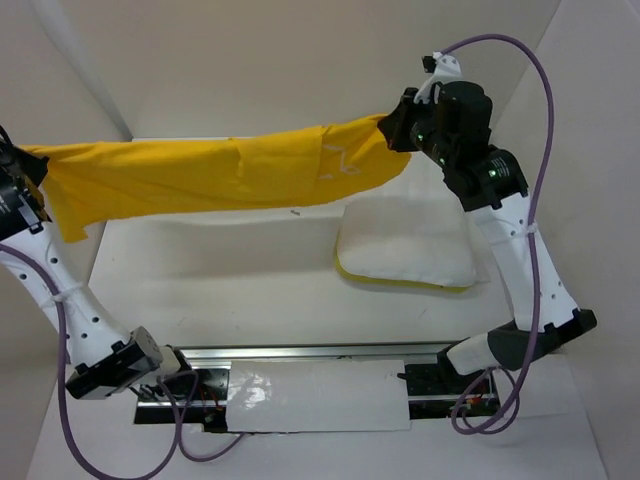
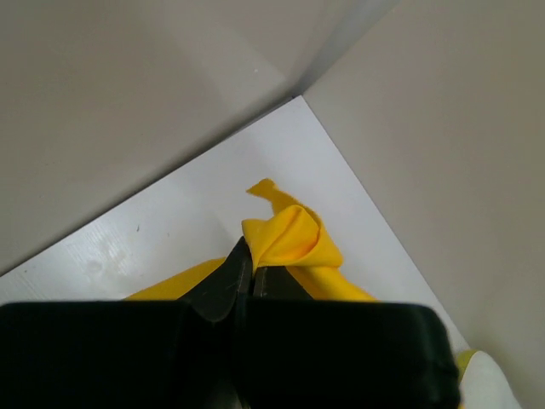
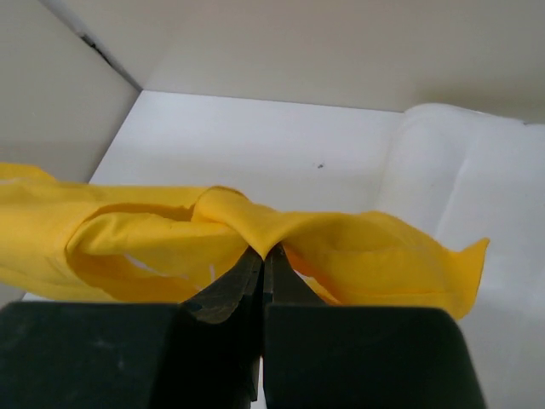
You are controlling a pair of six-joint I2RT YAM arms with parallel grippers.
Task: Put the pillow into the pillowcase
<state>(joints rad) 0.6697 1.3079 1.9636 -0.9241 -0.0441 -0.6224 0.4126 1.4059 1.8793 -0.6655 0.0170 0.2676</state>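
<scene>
Nothing can be read in any view: no lettering, label, brand or number. The pillowcase (image 1: pixel 220 175) carries only a faint whitish mark (image 1: pixel 340 162) on its yellow cloth, just beside the right tool (image 1: pixel 393 126), too blurred to make out as letters. In the left wrist view the cloth is plain yellow; in the right wrist view it shows small whitish strokes.
</scene>
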